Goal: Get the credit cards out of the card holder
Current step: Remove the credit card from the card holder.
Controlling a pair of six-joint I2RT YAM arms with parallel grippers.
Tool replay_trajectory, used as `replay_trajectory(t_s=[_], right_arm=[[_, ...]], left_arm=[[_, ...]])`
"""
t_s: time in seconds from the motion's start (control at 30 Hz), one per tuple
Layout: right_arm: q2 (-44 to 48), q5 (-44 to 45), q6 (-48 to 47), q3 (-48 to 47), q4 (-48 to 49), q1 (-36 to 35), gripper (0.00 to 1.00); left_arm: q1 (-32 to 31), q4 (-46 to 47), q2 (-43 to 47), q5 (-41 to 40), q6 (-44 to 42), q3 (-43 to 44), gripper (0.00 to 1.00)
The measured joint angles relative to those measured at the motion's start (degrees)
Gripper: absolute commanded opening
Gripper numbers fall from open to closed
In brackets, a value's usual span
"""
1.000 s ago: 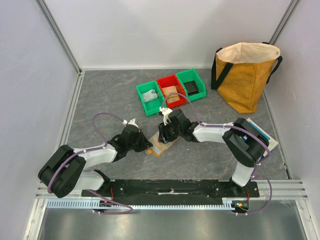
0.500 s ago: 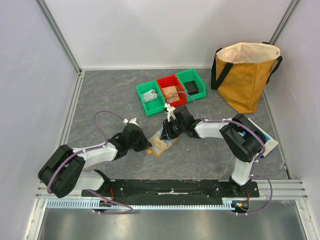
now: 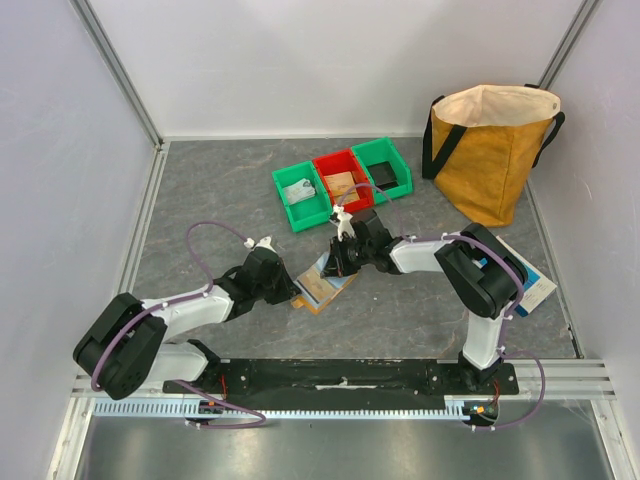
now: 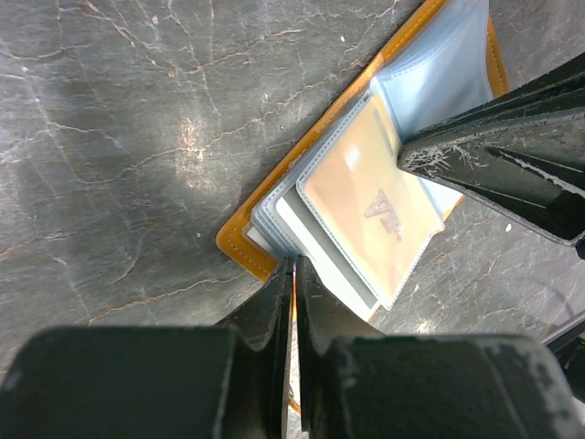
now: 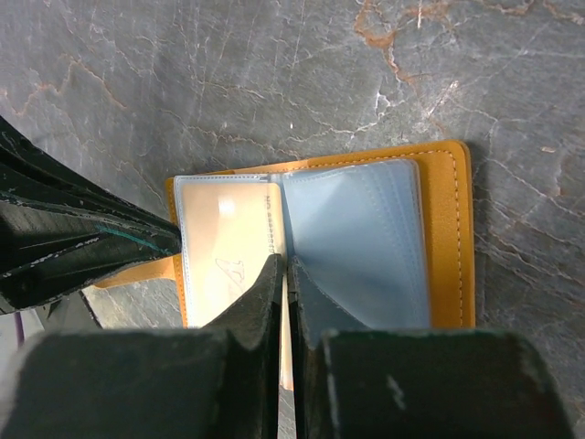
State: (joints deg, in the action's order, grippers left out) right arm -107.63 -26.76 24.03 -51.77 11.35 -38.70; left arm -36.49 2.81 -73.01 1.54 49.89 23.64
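a tan-orange card holder (image 3: 322,287) lies open on a dark grey marbled table (image 3: 220,200), near the front and between the two arms. its pale blue plastic sleeves face up. one credit card (image 4: 366,206), pale with a faint logo, sits inside the sleeve on the left arm's side.

the left gripper (image 4: 292,265) has its fingers pressed almost together, pinching the edge of the holder's plastic sleeves near a corner. the right gripper (image 5: 283,261) comes in from the far side. its fingers are pressed close at the holder's middle fold, with a thin pale sliver between them. whether that sliver is the card or only a sleeve cannot be told.

behind the holder stand a row of two green bins and one red bin (image 3: 343,183). a mustard bag (image 3: 490,170) stands at the far right.
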Motion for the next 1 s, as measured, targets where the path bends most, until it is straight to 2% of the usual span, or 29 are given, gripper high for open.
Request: replay_trajectory(t_s=[0.3,0.53,1.0], right_arm=[[-0.7,-2.0,0.6,0.0,0.7,0.9,0.08],[-0.7,-2.3,0.6,0.0,0.7,0.9,0.08],[-0.7,-2.4,0.6,0.5,1.7,1.0,0.08]], left_arm=[[0.0,-1.4,0.3,0.0,0.0,0.6,0.1],[0.0,-2.4,3.9,-0.1,0.2,0.6,0.12],[0.0,-2.2,2.0,0.5,0.2,1.0,0.1]])
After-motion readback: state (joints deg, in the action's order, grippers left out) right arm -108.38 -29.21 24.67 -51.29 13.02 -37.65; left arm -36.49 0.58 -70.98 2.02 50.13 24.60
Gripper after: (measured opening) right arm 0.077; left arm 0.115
